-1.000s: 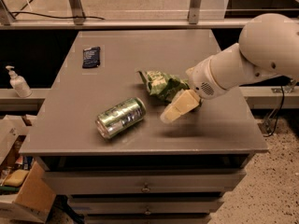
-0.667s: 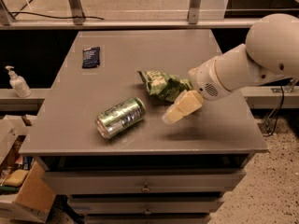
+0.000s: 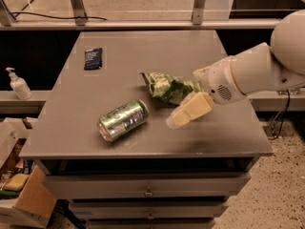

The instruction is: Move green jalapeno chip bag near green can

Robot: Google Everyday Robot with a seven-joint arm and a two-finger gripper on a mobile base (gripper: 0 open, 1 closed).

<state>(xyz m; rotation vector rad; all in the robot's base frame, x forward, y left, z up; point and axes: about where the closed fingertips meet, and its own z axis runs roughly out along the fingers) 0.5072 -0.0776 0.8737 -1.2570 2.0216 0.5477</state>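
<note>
The gripper point(image 3: 187, 98) is backing away, its fingers point(image 3: 189, 112) spread near the right end of the green jalapeno chip bag point(image 3: 164, 86), which lies on the table point(image 3: 71, 137) near the green can point(image 3: 123, 120); next it likely just draws further back from the bag, still open.

green jalapeno chip bag point(image 3: 164, 86): crumpled shiny foil, lying flat mid table point(image 3: 71, 104), right end at the gripper point(image 3: 187, 99). green can point(image 3: 123, 120): metallic, on its side, angled, silver end facing front-left, near bag's lower left, not touching

Cream gripper point(image 3: 184, 99) at green, white-printed chip bag point(image 3: 164, 86); metallic green can point(image 3: 123, 120).
</note>
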